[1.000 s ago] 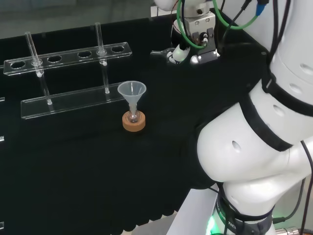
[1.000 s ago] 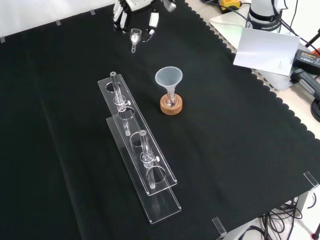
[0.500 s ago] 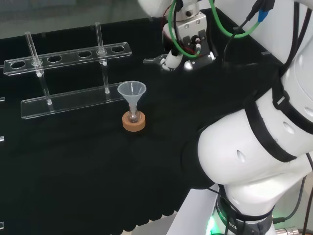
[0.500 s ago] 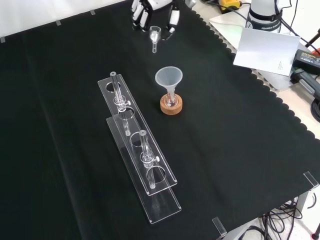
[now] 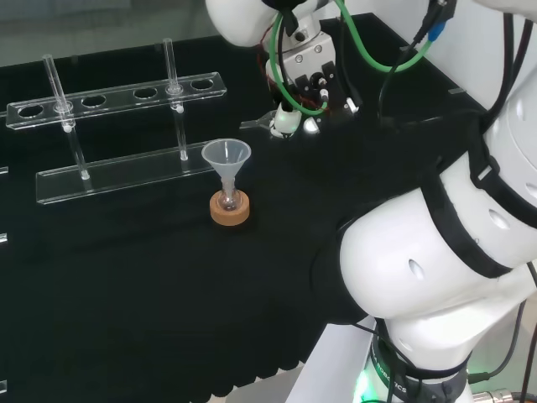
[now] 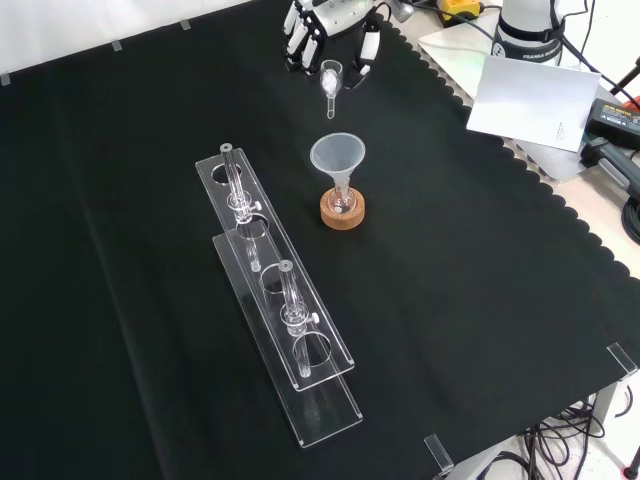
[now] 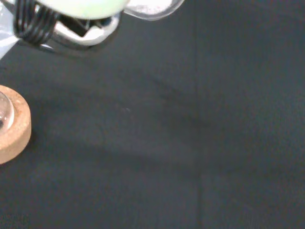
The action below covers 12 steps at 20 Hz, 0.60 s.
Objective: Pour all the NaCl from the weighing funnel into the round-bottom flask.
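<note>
nearest in the front view stands a clear two-tier rack [image 6: 280,320] with a couple of glass tubes in it, on the black surface [image 6: 480,300] — it sits where it sat a second ago, and so does everything else that rests on the cloth

beyond it, in the middle of the cloth, the round-bottom flask [image 6: 343,203] sits small in its cork ring [image 6: 343,211], with a clear plastic funnel [image 6: 338,157] standing in its neck, mouth open upward. in the wrist view the edge of that cork ring [image 7: 14,125] shows close by, which suggests the wrist is nearly above it

farthest off, the hand [image 6: 330,25] has its fingers curled round the weighing funnel [image 6: 331,78], gripping it by the cup with the spout held roughly level, pointing out sideways from the hand. this is what has changed: over the last second the hand has carried the weighing funnel steadily across the front view, from well left of the flask to a spot just behind and above the plastic funnel's rim. in the head view the hand [image 5: 289,117] has likewise come in from the right and now hovers just beyond the funnel, the weighing funnel [image 5: 258,123] pointing out toward it

white grains show in the cup in the wrist view [image 7: 150,7], so the salt looks not yet poured — the carry seems almost done, and the step ahead is to bring the spout over the funnel's mouth and tip
</note>
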### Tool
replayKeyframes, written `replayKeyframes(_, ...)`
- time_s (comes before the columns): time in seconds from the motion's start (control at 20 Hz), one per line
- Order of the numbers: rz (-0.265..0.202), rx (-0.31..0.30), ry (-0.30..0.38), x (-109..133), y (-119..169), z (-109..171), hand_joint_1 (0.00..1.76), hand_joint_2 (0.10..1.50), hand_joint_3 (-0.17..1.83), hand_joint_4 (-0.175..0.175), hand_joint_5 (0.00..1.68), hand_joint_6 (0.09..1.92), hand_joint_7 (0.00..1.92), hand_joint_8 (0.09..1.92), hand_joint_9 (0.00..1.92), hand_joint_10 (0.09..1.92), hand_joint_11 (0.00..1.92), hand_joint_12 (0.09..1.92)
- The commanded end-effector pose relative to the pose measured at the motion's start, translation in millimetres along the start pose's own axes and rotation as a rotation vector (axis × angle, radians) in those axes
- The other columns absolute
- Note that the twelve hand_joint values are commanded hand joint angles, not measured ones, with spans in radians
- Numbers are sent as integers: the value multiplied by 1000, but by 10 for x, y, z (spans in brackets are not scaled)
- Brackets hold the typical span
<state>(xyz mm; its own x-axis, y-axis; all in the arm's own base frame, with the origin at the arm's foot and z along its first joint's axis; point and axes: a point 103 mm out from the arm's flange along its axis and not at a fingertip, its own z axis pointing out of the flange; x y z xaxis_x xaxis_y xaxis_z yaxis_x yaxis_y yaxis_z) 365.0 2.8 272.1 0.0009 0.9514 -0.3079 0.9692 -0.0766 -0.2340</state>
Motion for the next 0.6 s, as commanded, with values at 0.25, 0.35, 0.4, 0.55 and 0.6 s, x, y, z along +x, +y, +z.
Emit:
replayKeyframes(0.25,-18,53,-60,54,44,59,1134,647,634,175,1328,563,786,614,1158,230,925,983)
replayKeyframes(0.35,-25,54,-82,69,56,64,1134,647,634,175,1328,564,785,614,1158,229,925,983)
replayKeyframes(0.4,-28,54,-87,73,62,65,1134,647,634,175,1328,565,785,613,1157,228,925,983)
replayKeyframes(0.55,-40,59,-107,114,73,48,1134,647,634,175,1327,566,784,613,1156,226,925,983)
replayKeyframes(0.6,-40,69,-115,126,83,43,1134,647,634,175,1327,566,783,613,1156,225,925,983)
